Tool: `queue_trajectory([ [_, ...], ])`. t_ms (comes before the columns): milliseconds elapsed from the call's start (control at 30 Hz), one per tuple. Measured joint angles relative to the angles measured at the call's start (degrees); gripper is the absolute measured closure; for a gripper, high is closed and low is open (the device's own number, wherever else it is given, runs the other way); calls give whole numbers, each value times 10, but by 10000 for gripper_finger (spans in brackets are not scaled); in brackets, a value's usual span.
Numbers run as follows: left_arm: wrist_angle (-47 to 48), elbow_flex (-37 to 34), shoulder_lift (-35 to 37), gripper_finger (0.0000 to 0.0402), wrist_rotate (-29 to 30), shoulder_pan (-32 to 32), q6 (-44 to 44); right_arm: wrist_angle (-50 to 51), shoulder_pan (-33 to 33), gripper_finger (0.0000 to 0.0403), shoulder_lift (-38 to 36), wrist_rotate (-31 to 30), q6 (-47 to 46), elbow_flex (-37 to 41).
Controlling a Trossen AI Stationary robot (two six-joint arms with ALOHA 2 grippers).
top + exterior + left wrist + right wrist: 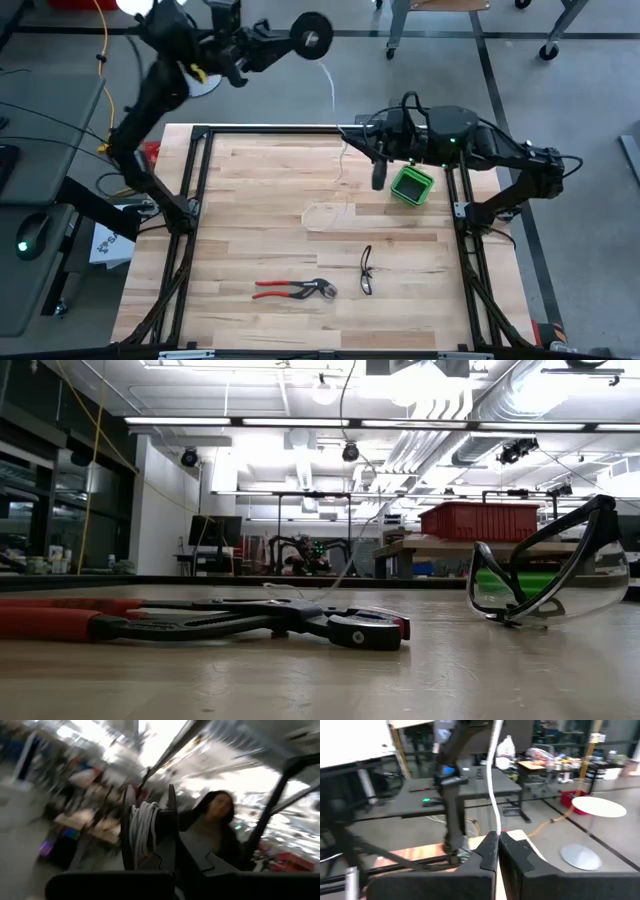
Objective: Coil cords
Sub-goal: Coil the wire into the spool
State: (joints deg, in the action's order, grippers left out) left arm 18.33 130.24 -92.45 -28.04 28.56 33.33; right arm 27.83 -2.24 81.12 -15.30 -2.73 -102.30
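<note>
A: Where is the spool point(313, 36)?
B: In the high view it sits at the top of the frame, centre-left, past the far edge of the desk point(240, 240). The left hand point(283, 38) is clenched on it. The left wrist view shows what the overhead one cannot: white turns of the cord point(144, 827) wound between the spool's black flanges, right at the fingers.

A: And the rest of the cord?
B: From the spool it drops toward the right hand point(377, 178), which hangs over the upper right of the desk beside the green box point(411, 186). A loose loop lies on the wood at frame centre.

A: Is the right hand gripping it?
B: Yes. The right wrist view shows the fingers point(487, 851) pressed together with the cord rising straight up from between them.

A: Anything only the low view gives?
B: The red-handled pliers point(200, 620) and the safety glasses point(550, 575) up close; neither hand shows there.
</note>
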Motion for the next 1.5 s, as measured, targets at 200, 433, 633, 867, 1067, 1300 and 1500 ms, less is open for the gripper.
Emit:
queue_trajectory([
  [200, 198, 0, 36, 401, 13, 19, 0, -6, -17, 403, -7, 36, 14, 0],
  [433, 318, 0, 64, 401, 32, 18, 3, -5, -17, 403, -18, 59, 17, -1],
  [633, 369, 0, 65, 401, -47, -7, 79, -1, -1, 403, -29, 54, 32, -1],
  [867, 375, 0, 28, 402, -149, -56, 146, -16, 21, 403, -29, 89, 30, -1],
  [1067, 298, 0, -14, 402, -209, -92, 183, -27, 31, 403, -27, 116, 30, -1],
  [1300, 87, 0, -73, 401, -264, -115, 284, -45, 31, 403, -23, 130, 40, -1],
  [1500, -139, 0, -121, 402, -278, -125, 390, -54, 31, 403, -14, 145, 42, -1],
])
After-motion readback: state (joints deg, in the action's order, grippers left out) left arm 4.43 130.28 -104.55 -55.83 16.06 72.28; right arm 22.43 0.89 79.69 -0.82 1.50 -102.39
